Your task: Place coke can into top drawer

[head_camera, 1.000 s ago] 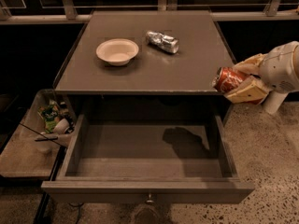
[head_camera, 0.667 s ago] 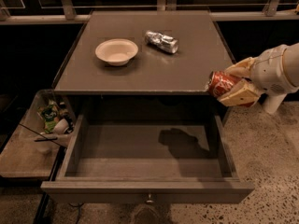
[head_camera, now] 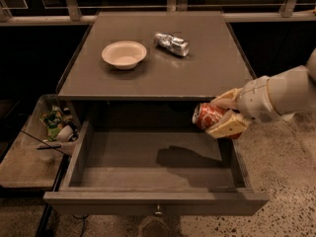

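The coke can [head_camera: 208, 116], red with a silver end, lies on its side in my gripper [head_camera: 223, 113], silver end pointing left. The gripper is shut on it, one tan finger [head_camera: 226, 99] above and one below. It hangs in the air over the right rear part of the top drawer [head_camera: 148, 161], which is pulled out and open, with a small round knob on its front panel. The can's shadow falls on the drawer floor. My white arm [head_camera: 281, 95] reaches in from the right.
On the cabinet top [head_camera: 207, 73] stand a white bowl [head_camera: 124, 54] and a dented silver can [head_camera: 171, 44] lying on its side. A low tray [head_camera: 24, 159] with clutter sits to the left of the drawer. Speckled floor lies to the right.
The gripper has carried the coke can leftward and a little down, from beside the cabinet's right edge to over the open drawer. The shadow in the drawer has shifted left.
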Action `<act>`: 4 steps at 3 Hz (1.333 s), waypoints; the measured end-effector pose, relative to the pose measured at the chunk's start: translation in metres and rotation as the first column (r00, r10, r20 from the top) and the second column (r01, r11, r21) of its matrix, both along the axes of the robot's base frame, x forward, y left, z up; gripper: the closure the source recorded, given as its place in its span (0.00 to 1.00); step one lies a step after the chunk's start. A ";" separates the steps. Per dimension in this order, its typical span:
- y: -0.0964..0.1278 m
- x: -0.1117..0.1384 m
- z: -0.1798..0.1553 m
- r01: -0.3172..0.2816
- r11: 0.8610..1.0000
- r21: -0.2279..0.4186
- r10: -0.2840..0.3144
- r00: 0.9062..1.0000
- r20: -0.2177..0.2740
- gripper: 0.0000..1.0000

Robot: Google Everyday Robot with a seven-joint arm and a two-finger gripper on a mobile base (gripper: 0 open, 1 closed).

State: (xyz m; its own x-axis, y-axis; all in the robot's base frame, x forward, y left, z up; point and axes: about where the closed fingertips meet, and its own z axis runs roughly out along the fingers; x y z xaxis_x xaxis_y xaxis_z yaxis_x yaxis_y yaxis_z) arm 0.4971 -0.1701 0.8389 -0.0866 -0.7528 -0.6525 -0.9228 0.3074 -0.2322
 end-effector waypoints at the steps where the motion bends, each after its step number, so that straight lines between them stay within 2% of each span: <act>1: 0.018 -0.014 -0.021 -0.037 0.998 0.041 0.039 0.999 -0.039 1.00; 2: 0.041 -0.012 -0.045 -0.066 0.993 0.099 0.069 0.997 -0.027 1.00; 3: 0.065 0.002 -0.070 -0.038 0.986 0.160 0.040 0.999 -0.009 1.00; 4: 0.075 0.020 -0.099 0.058 0.983 0.173 -0.057 0.998 -0.012 1.00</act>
